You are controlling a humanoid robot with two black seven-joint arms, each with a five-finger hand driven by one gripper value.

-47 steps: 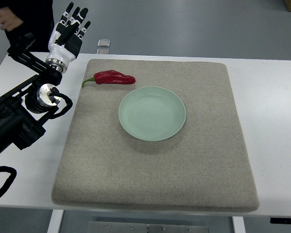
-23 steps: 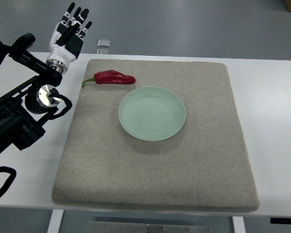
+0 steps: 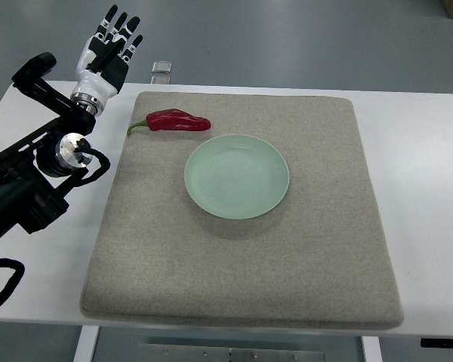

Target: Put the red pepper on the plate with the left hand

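Observation:
A red pepper (image 3: 177,121) with a green stem lies on the grey mat (image 3: 241,256), just up and left of the pale green plate (image 3: 237,176). The plate holds nothing. My left hand (image 3: 109,49) is raised at the table's far left corner, fingers spread and holding nothing, well to the left of the pepper and apart from it. Its arm (image 3: 38,170) comes in from the left edge. The right arm is out of view.
The mat covers most of the white table (image 3: 423,188). A small clear bracket (image 3: 161,69) sits at the table's far edge behind the mat. Black cables hang at the lower left.
The person's hand and dark sleeve at the upper left have left the picture. My left hand has barely moved. The pepper and plate have not moved.

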